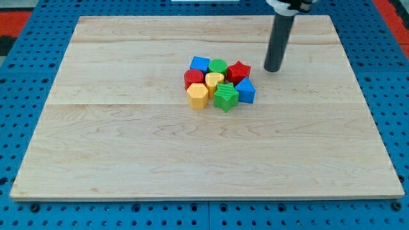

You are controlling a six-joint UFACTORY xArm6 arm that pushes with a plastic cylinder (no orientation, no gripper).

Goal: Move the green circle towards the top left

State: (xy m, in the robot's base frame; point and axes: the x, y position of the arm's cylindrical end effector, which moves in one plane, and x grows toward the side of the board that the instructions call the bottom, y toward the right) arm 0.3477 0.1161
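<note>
I carry no claw, only my tip [273, 69], which stands to the view's right of the green circle [218, 66] at the cluster's top edge, the red star [238, 71] between us

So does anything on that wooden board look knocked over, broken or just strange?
Nothing stands out. The blocks sit bunched in one tight cluster, the green circle at its top edge, none visibly damaged. My tip rests on the board just right of the cluster.
</note>
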